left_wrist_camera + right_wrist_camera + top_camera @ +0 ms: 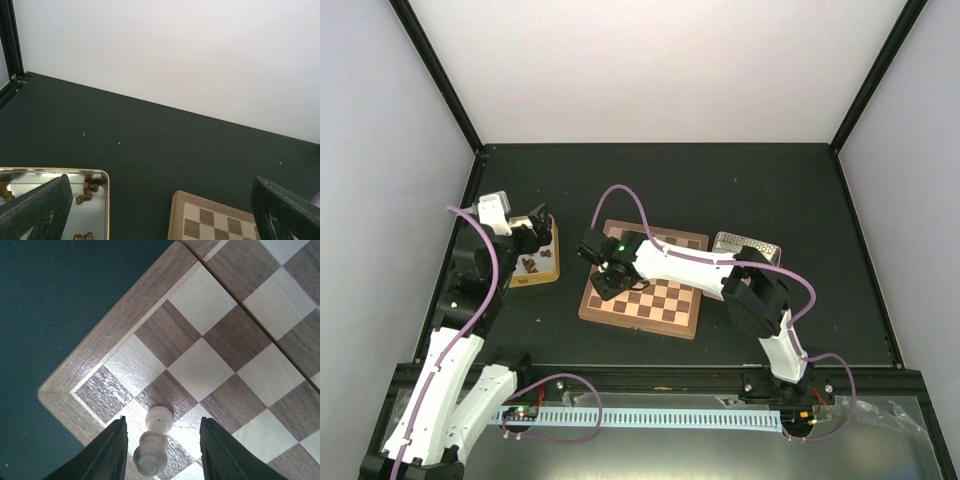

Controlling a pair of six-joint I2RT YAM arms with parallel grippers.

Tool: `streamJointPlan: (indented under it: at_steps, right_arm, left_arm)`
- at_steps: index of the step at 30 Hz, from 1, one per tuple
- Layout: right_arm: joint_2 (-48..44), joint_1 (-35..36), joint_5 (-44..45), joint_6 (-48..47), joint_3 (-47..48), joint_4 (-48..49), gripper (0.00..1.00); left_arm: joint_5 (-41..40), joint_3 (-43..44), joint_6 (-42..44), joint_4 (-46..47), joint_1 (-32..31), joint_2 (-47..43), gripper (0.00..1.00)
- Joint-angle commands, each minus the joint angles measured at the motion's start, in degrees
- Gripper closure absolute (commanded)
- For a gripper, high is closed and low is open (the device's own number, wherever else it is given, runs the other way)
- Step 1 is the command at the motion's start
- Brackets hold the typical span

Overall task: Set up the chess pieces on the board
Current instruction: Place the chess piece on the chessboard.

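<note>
The board (670,305) lies mid-table, partly under my right arm. My right gripper (605,283) hangs over its near-left corner. In the right wrist view its jaws (162,420) stand open on either side of a pale chess piece (155,440). That piece stands upright on the board (200,365), with a gap to each finger. My left gripper (542,232) is open and empty above a gold-rimmed tin (535,262). Dark brown chess pieces (85,196) lie loose in that tin (102,175). The left wrist view shows the gripper (161,178) wide open and the board's corner (210,220).
A second metal tin (745,244) sits off the board's far right corner, its contents too small to tell. Black frame posts and pale walls bound the dark table. A cable tray (650,415) runs along the near edge.
</note>
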Motion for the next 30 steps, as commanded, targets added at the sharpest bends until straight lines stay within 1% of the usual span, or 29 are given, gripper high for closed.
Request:
streamJointPlan:
  at_steps: [1,4,6,8,11,19,25,30]
  right_arm:
    - [1.8,0.3,-1.2,0.9,1.2,-0.2,0.58]
    - [2.1,0.3,-1.5,0.9,1.1,-0.2,0.62]
    - [1.9,0.3,-1.5,0.9,1.0,-0.3,0.68]
    - [1.4,0.3,-1.5,0.8,0.6,-0.5,0.78]
    - [-0.7,0.3,-1.1,1.1,-2.0,0.1,0.86]
    - [-8.6,0.9,0.4,2.2,-12.7,0.8,0.87]
    - [-9.4,1.6,0.4,2.9,-15.7,1.6,0.86]
    - [-8.7,1.7,0.4,3.1,-15.4,1.9,0.82]
  left_arm:
    - [-1.6,1.2,0.1,-0.5,0.5,-0.4,0.01]
    - [-1.7,1.1,0.1,-0.6,0.5,-0.4,0.01]
    - [-1.8,1.1,0.1,-0.5,0.5,-0.3,0.01]
    - [-1.7,1.0,0.1,-0.6,0.5,-0.3,0.01]
    - [-1.7,0.9,0.1,-0.4,0.5,-0.3,0.01]
    - [-1.3,0.9,0.0,-0.2,0.5,0.0,0.01]
    - [-1.1,0.8,-0.2,-0.2,0.5,-0.1,0.01]
    - [-1.0,0.8,-0.2,-0.3,0.5,-0.1,0.01]
